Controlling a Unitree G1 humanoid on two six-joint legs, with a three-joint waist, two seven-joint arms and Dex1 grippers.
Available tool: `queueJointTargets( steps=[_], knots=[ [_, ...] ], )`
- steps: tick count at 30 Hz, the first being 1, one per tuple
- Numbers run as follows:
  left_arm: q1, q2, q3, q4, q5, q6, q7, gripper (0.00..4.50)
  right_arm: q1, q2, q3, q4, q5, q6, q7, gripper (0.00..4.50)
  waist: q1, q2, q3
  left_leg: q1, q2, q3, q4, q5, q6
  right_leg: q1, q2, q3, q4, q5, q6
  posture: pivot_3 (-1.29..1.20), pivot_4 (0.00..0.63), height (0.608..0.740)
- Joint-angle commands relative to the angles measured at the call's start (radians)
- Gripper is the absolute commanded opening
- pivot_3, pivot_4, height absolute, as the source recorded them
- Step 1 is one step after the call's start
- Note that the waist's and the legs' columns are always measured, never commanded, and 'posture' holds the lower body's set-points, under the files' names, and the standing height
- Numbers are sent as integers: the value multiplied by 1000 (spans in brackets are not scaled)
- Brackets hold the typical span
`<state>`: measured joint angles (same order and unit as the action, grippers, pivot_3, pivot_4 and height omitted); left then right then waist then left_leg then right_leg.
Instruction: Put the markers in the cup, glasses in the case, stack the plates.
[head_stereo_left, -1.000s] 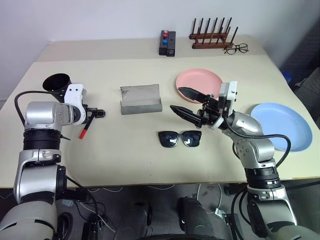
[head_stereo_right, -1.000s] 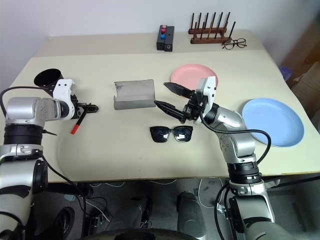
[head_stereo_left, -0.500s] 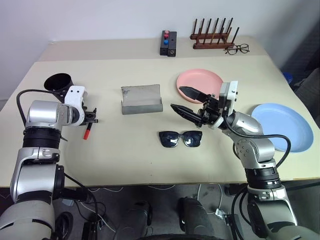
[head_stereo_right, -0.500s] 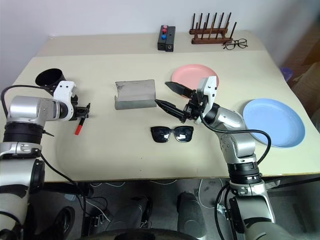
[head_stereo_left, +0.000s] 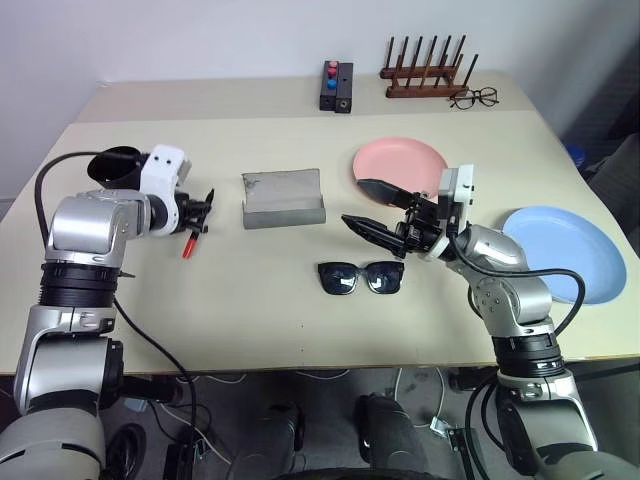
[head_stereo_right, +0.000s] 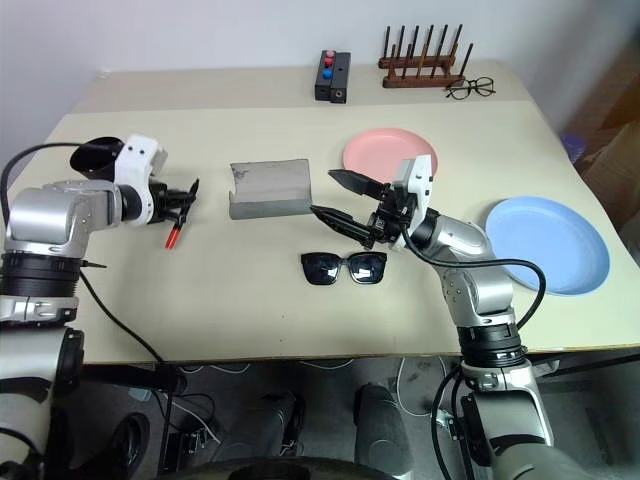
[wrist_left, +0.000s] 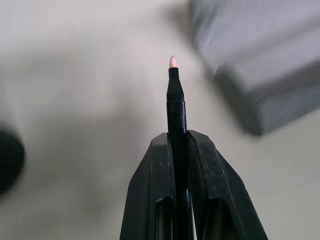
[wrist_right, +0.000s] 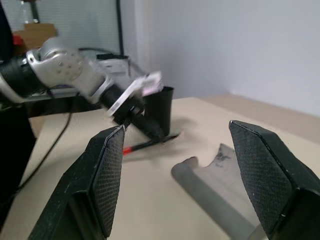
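Note:
My left gripper (head_stereo_left: 198, 212) is shut on a black marker (wrist_left: 176, 115) with a red end (head_stereo_left: 186, 247). It holds the marker tilted above the table, between the black cup (head_stereo_left: 115, 165) and the open grey case (head_stereo_left: 283, 198). Black sunglasses (head_stereo_left: 360, 277) lie in front of the case. Just above and behind them my right gripper (head_stereo_left: 368, 208) hovers open and empty, pointing left. The pink plate (head_stereo_left: 400, 158) lies behind that gripper and the blue plate (head_stereo_left: 560, 250) at the right edge. The right wrist view shows the left arm with the marker in front of the cup (wrist_right: 162, 107).
On the far table stand a wooden peg rack (head_stereo_left: 425, 72), wire-framed eyeglasses (head_stereo_left: 472, 97) and a black box with red and blue knobs (head_stereo_left: 335, 85). The table's front edge runs well in front of the sunglasses.
My left gripper closed on the marker, lifted it off the table and carried it up and to the right, rolling the wrist. The right arm stayed still.

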<state>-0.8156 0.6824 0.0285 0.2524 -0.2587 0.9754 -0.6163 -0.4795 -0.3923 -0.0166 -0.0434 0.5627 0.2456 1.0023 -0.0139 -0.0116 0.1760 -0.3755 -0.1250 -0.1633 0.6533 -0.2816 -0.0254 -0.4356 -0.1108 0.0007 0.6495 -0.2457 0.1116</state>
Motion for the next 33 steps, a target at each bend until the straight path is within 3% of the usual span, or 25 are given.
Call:
queueJointTargets(
  steps=[1, 7, 16, 24, 33],
  knots=[
    [-51, -20, 83, -15, -20, -177, 5, 62, -22, 0, -28, -8, 9, -15, -7, 3404, 0, 0, 0, 0, 0, 0, 0, 0, 0, 0, -1, 0, 0, 0, 0, 0, 150, 740],
    [-125, -91, 183, 121, -7, -537, 79, 62, -24, 10, -22, -10, 0, -31, -26, 3404, -2, 0, 0, 0, 0, 0, 0, 0, 0, 0, -1, 0, 0, 0, 0, 0, 150, 740],
    [-219, -28, 312, 361, -18, -930, 116, 62, -24, 3, -27, -9, -2, -37, -32, 3404, -6, 0, 0, 0, 0, 1, 0, 0, 0, 0, -1, 0, 0, 0, 0, 0, 150, 740],
    [-140, 64, 425, 556, -28, -1186, 130, 62, -25, -3, -25, -7, -2, -35, -28, 3404, -4, 0, 0, 0, 0, 1, 0, 0, 0, 0, -1, -1, 0, 0, 0, 0, 150, 740],
    [-114, 26, 460, 679, -91, -1297, 61, 62, -29, -2, -22, -2, -3, -31, -24, 3404, 1, -3, -1, 0, -1, 0, 1, 0, 0, 1, -1, -1, 0, 0, 1, 0, 150, 740]
  ],
)
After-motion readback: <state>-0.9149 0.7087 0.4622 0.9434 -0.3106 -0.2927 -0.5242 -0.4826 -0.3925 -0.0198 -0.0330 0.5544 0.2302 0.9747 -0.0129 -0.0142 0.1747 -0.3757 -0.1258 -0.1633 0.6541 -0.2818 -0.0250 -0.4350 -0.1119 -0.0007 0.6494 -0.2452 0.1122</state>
